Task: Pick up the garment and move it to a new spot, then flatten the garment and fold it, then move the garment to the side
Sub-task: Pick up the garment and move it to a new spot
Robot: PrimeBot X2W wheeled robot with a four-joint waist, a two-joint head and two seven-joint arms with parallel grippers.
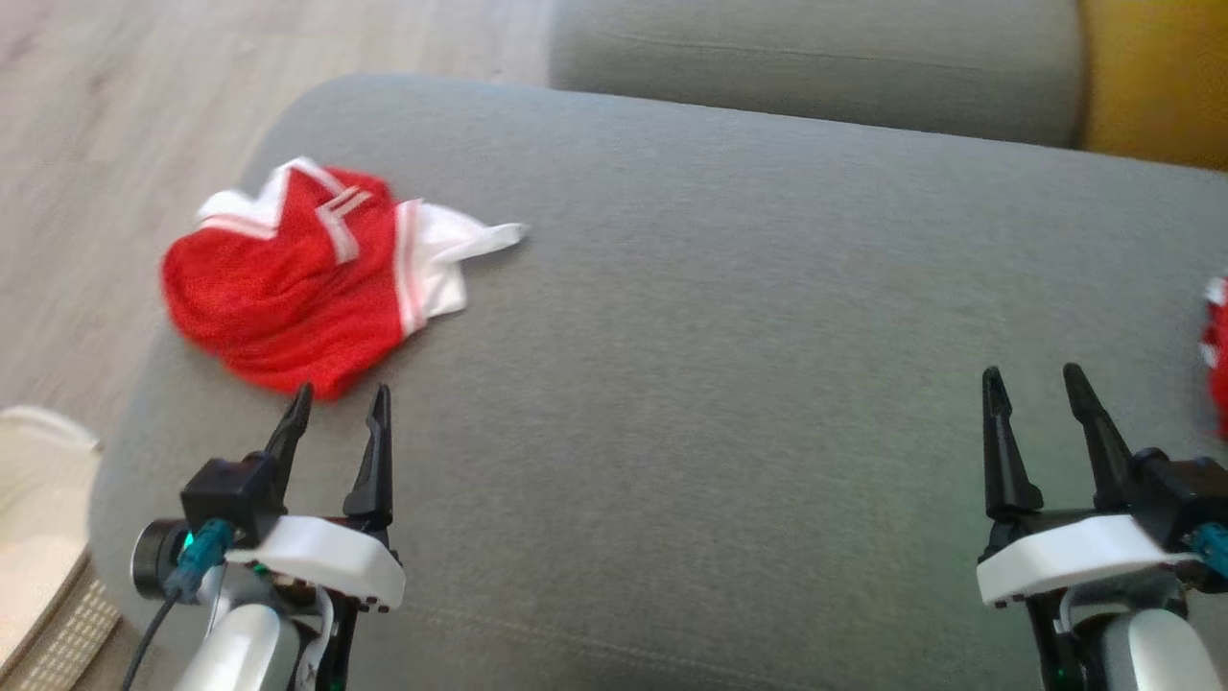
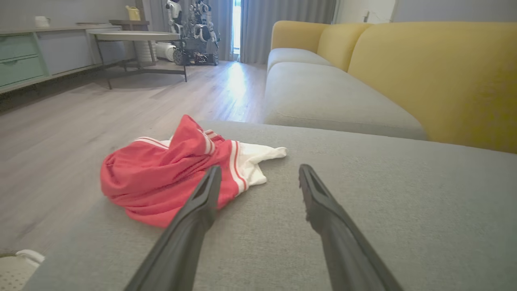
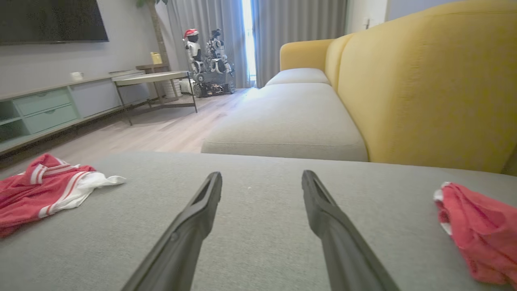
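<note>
In the head view, a broad grey seat cushion [image 1: 720,336] is being looked down on. The red-and-white garment [image 1: 297,278] is lying crumpled at the cushion's far left corner, close to its edge. The left gripper [image 1: 341,393] is being held just short of the garment, its fingers spread and grasping nothing. The right gripper [image 1: 1031,369] is hovering over the cushion's right part, likewise released and empty. A second red cloth [image 1: 1216,350] is being cut off at the cushion's right margin. Pale wooden floor [image 1: 96,115] is showing past the cushion's left side.

In the left wrist view, the garment [image 2: 161,182] is sitting on the cushion [image 2: 363,202] ahead of the left finger [image 2: 202,202]. Beyond the cushion, a yellow backrest [image 2: 436,72], a sideboard [image 2: 24,60], a low table [image 2: 137,36] and another robot [image 2: 196,32] before grey curtains [image 2: 282,24] are being shown.

In the right wrist view, bare cushion [image 3: 258,242] is lying under the parted fingers [image 3: 198,218]. The garment [image 3: 40,190] is resting at the cushion's left, the second red cloth [image 3: 476,230] at its right. A dark wall screen [image 3: 48,20] is hanging beyond the cushion.
</note>
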